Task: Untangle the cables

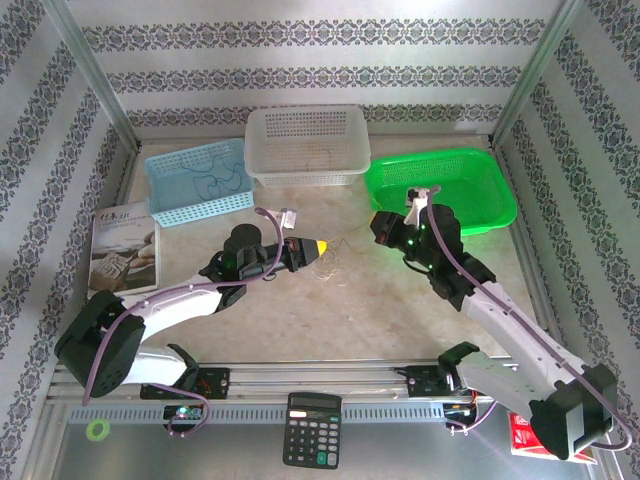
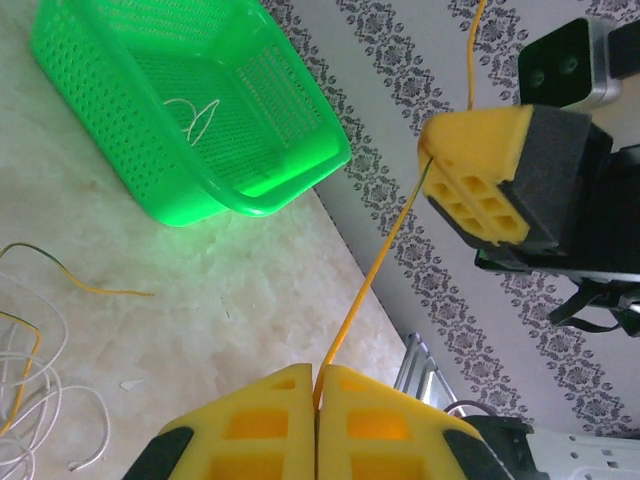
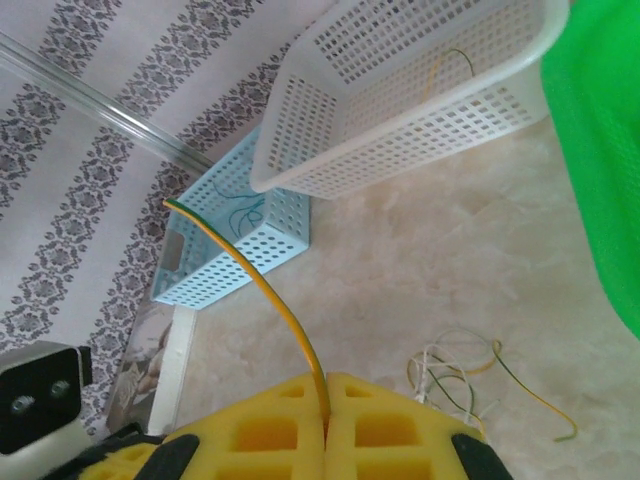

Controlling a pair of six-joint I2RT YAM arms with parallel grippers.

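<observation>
Gripping a yellow strand between its foam fingers, the left pincer is clenched tight, jaws pressed together with only the wire between them; the strand climbs from there to the yellow pad of the right pincer, which is likewise clamped on a yellow strand whose free, green-tipped end arcs upward in the right wrist view. The rest of the cables, a loose heap of whitish and yellow-green loops, lie on the pale bench between the two pincers, just beside the left one's tip.

Three baskets stand in a row along the far edge of the bench; the green basket on the right holds a whitish wire; the white basket in the middle holds a thin strand; the blue basket on the left holds a dark blue wire. From above, the right arm's wrist overlaps the near rim of the green basket; the heap itself lies apart from all three.

A book lies flat at the left edge, just in front of the blue basket; a calculator sits at the near edge between the arm bases.
</observation>
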